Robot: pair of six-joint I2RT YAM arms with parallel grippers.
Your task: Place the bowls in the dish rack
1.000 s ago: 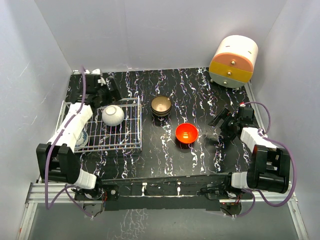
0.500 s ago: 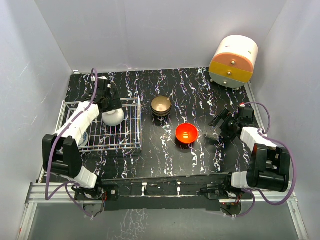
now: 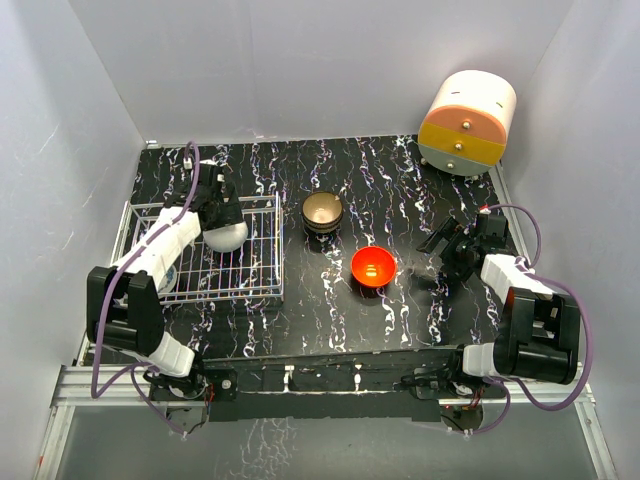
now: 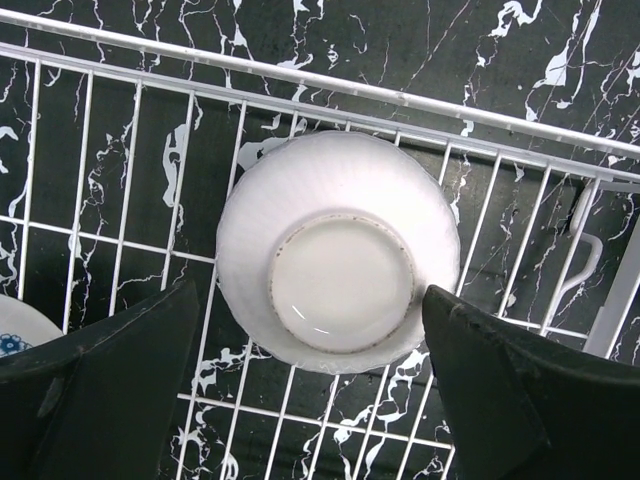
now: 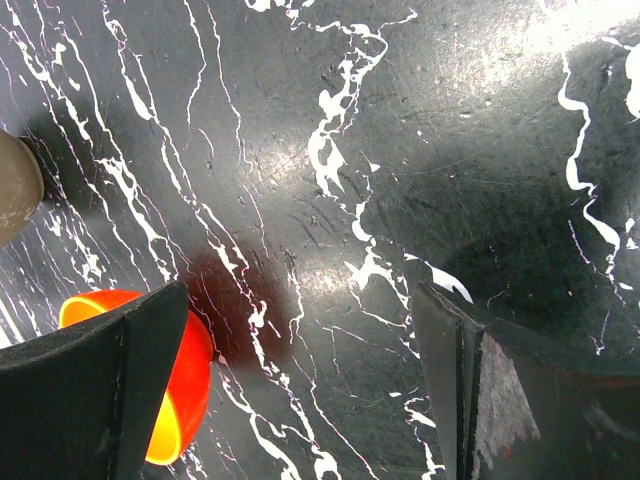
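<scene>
rack (image 3: 255,292): white wire, at table (image 3: 400,190) 9 o'clock side, flat on the top.
white bowl (image 4: 338,305): in rack, upside down, foot ring up, at the rack's 1 o'clock corner, close to the far rail.
blue bowl (image 3: 166,279): in rack, 7 o'clock end, mostly hidden under the left arm; only a rim sliver shows in the left wrist view.
gold bowl (image 3: 323,209): on table, out of rack, upright, just off the rack's 3 o'clock side near table centre. Dark band under it, can't tell if that is a second bowl.
red bowl (image 3: 373,266): on table, out of rack, upright, at 4 o'clock from gold bowl, apart from it.
left gripper (image 4: 310,298): right above white bowl, jaws spread wide, one finger at the bowl's 9 o'clock and one at its 3 o'clock; gap shows only on the 9 o'clock side, nothing gripped.
right gripper (image 5: 300,295): low over bare table at 3 o'clock from red bowl, jaws spread wide, holding nothing; red bowl's edge peeks past its left finger (image 5: 100,390) in the wrist view.
cabinet (image 3: 467,122): round, cream and orange, table's 1 o'clock corner, well away from both arms.
</scene>
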